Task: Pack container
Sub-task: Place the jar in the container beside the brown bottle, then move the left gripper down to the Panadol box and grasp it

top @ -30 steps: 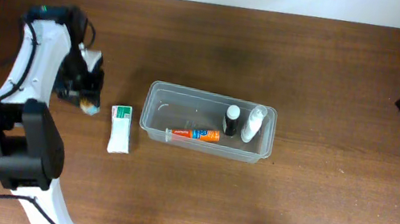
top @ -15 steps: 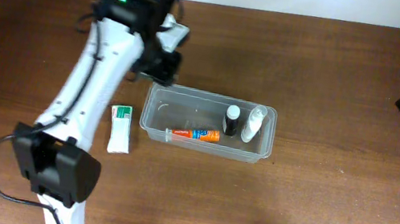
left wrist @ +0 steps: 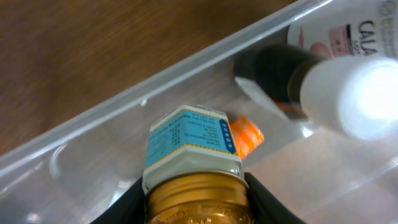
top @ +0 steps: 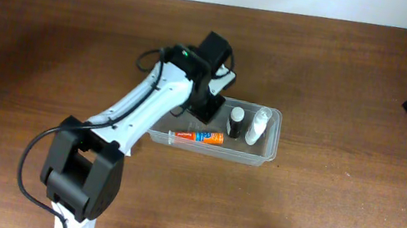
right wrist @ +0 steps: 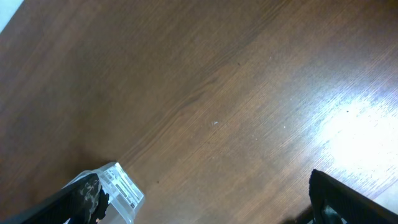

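Having swung over the container (top: 222,153), L gripper (left wrist: 196,208) now hangs above it clamping gold-capped bottle (left wrist: 189,146).

Container (top: 246,156): one, centre of the overhead frame.

Bottles: three. These are a white-capped black bottle (top: 235,122), a white bottle (top: 257,126) and a gold-capped bottle (left wrist: 194,162). The third is counted from the left wrist view only, being apparently hidden overhead.

Orange tube (top: 201,137): one.

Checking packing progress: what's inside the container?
Orange tube, dark bottle, white bottle. The left end effector holds a gold-lidded jar over the container; the arm hides its left end.
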{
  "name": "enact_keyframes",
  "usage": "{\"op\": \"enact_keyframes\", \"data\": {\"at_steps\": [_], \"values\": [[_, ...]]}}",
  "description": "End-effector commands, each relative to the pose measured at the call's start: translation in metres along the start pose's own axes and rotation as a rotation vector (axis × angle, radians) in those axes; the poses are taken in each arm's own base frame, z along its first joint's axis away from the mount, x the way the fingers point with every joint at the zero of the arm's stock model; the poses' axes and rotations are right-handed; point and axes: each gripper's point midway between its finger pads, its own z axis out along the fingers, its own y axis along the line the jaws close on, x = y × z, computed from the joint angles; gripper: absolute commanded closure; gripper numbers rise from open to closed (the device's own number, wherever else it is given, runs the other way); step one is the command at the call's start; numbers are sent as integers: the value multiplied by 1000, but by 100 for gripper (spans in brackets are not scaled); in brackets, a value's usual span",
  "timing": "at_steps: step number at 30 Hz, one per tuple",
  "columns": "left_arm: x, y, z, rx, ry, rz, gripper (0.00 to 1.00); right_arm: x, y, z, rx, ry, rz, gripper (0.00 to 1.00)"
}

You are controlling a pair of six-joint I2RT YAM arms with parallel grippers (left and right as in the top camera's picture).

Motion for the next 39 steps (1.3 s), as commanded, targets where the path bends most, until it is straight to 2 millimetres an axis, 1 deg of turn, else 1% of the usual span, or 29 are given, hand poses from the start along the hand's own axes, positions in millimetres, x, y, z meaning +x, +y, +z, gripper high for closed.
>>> {"op": "enact_keyframes", "data": {"at_steps": [1,4,7,9,10,12,15,18,19,20,24,25,28,29,30,31,33,34,37,39], "values": [[4,-2,12,-2,-13,-9,70,-1,-2,0,9,-5,1,2],[5,0,25,-3,-17,-18,70,-1,-2,0,9,-5,1,1],[11,-5,37,1,9,-7,68,-1,-2,0,9,-5,1,2],[13,-10,43,3,23,3,60,-1,-2,0,9,-5,1,2],[14,-12,45,4,28,8,58,-1,-2,0,9,-5,1,2],[15,-18,48,6,36,22,55,-1,-2,0,9,-5,1,2],[15,-20,48,-2,35,26,52,-1,-2,0,9,-5,1,2],[14,-17,47,-4,33,13,51,-1,-2,0,9,-5,1,2],[14,-15,45,-6,34,1,48,-1,-2,0,9,-5,1,2],[13,-12,42,-7,35,-12,47,-1,-2,0,9,-5,1,2],[4,-1,8,-14,31,-43,47,-1,-2,0,9,-5,1,2],[-2,0,-10,-16,18,-50,47,-1,-2,0,9,-5,1,1],[-12,0,-53,-26,-20,-53,46,-1,-2,0,9,-5,1,2],[-14,6,-83,-66,-41,-58,43,-1,-2,0,9,-5,1,2],[-12,10,-99,-89,-48,-62,41,-1,-2,0,9,-5,1,1],[-9,14,-117,-114,-52,-70,37,-1,-2,0,9,-5,1,2],[1,24,-141,-149,-51,-83,27,-1,-2,0,9,-5,1,2],[11,31,-152,-172,-37,-75,27,-1,-2,0,9,-5,1,2],[37,57,-170,-252,21,-109,26,-1,-2,0,9,-5,1,2],[52,71,-174,-264,67,-150,27,-1,-2,0,9,-5,1,2]]}}
